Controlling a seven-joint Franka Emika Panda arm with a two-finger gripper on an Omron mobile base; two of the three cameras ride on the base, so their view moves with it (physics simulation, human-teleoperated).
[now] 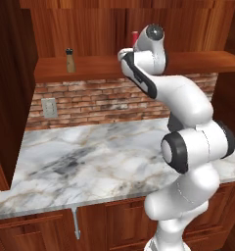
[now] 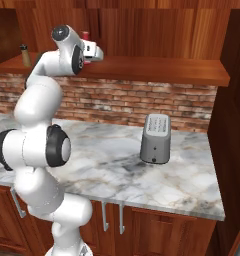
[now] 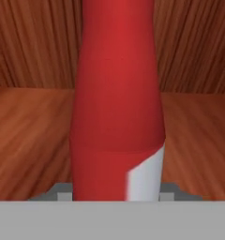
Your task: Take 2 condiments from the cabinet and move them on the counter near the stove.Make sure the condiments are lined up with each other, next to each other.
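Observation:
The slim red squeeze bottle (image 3: 116,108) stands upright on the cabinet shelf (image 1: 90,68) in front of the wood-panel back. My gripper (image 3: 115,193) is shut on its lower body, one grey fingertip (image 3: 62,191) on each side. From the base views the bottle's top (image 1: 134,37) (image 2: 85,35) peeks out behind my raised hand. The brown shaker (image 1: 70,61) (image 2: 25,55) with a dark top stands alone on the same shelf, well to the left. Below lies the marble counter (image 1: 90,157). The stove is out of view.
A grey toaster (image 2: 156,138) stands on the counter at the right, near the brick wall (image 2: 142,102). A wall outlet (image 1: 49,108) sits in the bricks at the left. Dark cabinet sides close in on both ends of the counter.

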